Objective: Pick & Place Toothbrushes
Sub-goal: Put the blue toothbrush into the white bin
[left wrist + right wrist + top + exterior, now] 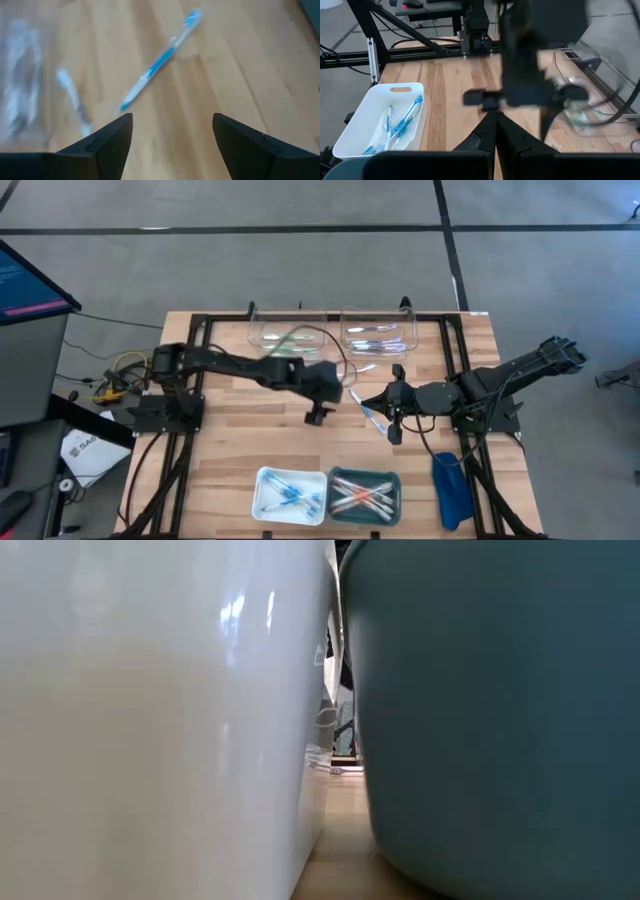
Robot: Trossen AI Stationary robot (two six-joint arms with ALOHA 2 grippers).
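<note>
Left wrist view: blue toothbrush (159,60) flat on bare table (225,75), just ahead of left gripper (172,131), fingers spread wide. Best to centre over handle, descend, then close. Right gripper (392,420) nearby, pinched shut, holding nothing visible.

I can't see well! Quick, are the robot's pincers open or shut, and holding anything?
Left pincer: open, empty, above a blue toothbrush.
Right pincer: closed, holding nothing visible.
</note>
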